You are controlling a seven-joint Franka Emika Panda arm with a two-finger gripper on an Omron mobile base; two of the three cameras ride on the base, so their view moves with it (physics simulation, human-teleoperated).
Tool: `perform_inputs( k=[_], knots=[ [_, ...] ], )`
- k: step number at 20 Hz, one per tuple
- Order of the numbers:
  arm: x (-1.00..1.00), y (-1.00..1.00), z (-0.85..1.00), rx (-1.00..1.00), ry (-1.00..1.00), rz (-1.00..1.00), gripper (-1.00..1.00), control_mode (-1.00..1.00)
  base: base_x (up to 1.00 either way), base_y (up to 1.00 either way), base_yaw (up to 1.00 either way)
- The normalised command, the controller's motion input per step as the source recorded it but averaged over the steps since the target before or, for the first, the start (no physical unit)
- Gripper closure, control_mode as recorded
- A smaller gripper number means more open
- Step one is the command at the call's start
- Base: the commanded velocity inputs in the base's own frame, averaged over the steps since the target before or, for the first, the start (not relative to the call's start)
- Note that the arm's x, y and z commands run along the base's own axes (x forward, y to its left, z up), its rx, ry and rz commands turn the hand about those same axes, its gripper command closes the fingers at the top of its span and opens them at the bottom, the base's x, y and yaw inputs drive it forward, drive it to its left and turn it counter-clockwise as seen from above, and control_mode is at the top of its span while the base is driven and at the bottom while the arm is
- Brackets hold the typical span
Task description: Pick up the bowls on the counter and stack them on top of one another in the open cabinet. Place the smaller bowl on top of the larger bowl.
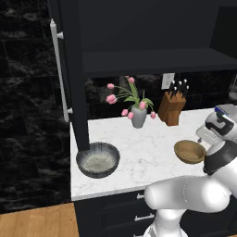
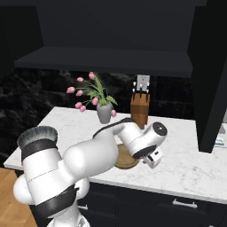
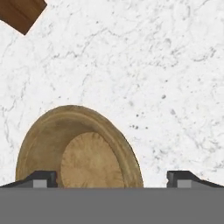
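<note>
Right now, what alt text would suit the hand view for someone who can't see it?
A shallow tan wooden bowl sits on a white marble counter, seen from above, with two dark fingertips spread wide at the bottom edge. A brown knife block corner shows upper left.

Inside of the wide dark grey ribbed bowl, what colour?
Pale speckled grey, clearest in the left base view.

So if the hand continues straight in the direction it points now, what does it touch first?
Probably the shallow tan wooden bowl or the white marble counter just beside it. The open hand points down with the bowl's rim between its fingertips; depth is unclear.
</note>
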Motion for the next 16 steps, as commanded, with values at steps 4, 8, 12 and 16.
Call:
perform_inputs(
  k=[4,8,12,16],
  knots=[
    [-0.01,0.00,-0.35,-0.11,0.14,0.06,-1.00,-1.00,0.00,0.00,0.00],
    [0.00,0.03,-0.32,-0.09,0.13,0.05,-1.00,-1.00,0.00,0.00,0.00],
    [0.00,0.01,-0.37,-0.02,0.09,0.05,-1.00,-1.00,0.00,0.00,0.00],
    [0.04,0.14,-0.26,0.00,0.06,0.06,-1.00,-1.00,0.00,0.00,0.00]
  ],
)
